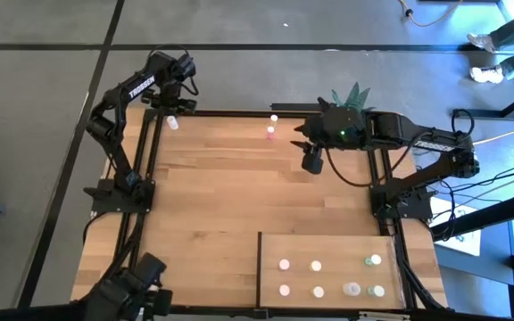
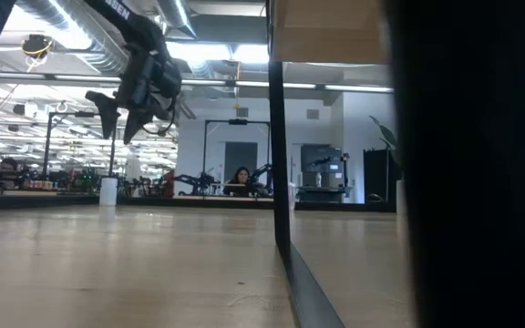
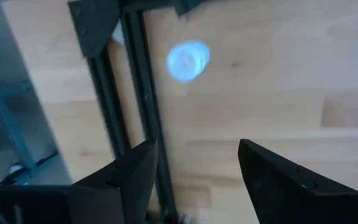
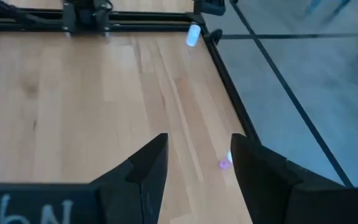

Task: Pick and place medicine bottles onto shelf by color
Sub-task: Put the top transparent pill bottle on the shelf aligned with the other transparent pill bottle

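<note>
Near the table's far edge, the right gripper (image 4: 194, 165) hovers with jaws parted and empty above a pink bottle (image 1: 270, 134). Good practice: descend straight, centring the bottle between the fingers. The left gripper (image 3: 194, 168), likewise unclenched, hangs over a whitish bottle (image 3: 188, 60); the shelf (image 1: 328, 245) lies well apart.

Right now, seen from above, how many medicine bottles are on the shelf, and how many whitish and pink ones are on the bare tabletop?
Medicine bottles on the shelf: 7
Whitish bottles on the tabletop: 2
Pink bottle on the tabletop: 1
Total: 10
</note>
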{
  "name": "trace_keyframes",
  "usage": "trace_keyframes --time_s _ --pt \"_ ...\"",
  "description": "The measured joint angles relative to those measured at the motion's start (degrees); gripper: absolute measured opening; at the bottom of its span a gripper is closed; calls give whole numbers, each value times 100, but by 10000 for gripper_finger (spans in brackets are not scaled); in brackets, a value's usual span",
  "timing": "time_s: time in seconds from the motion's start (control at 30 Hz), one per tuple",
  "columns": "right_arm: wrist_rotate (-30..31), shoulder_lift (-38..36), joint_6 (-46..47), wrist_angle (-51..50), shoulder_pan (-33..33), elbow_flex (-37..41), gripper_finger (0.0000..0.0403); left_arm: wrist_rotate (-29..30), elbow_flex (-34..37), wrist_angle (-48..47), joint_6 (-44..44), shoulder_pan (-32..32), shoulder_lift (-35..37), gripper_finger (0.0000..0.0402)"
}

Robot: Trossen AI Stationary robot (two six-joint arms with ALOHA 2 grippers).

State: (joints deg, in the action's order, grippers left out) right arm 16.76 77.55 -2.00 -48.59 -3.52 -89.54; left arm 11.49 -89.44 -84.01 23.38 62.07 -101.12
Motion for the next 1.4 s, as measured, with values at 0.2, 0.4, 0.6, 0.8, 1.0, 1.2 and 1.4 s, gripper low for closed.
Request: trace_keyframes --time_s 0.2,0.4,0.6,0.8,1.0,1.2,1.4 --pt "10 262 -7 9 -119 -2 177 -161 476 805 -11 222 -11 218" --pt "13 484 -155 25 -126 -2 177 -260 902 1119 -127 259 -11 218" --pt "13 501 -162 152 -126 -2 177 -212 1054 1427 -105 258 -13 218" --pt "13 500 -328 150 -124 -2 177 39 1052 1728 -291 253 -13 218" --pt "13 499 -306 152 -124 -2 177 45 1052 1711 -819 222 -13 218" --pt "14 499 -306 150 -124 -2 177 117 1052 1604 -582 184 -36 218" --pt "13 499 -304 152 -124 -2 177 217 1052 1606 -355 209 -320 218"
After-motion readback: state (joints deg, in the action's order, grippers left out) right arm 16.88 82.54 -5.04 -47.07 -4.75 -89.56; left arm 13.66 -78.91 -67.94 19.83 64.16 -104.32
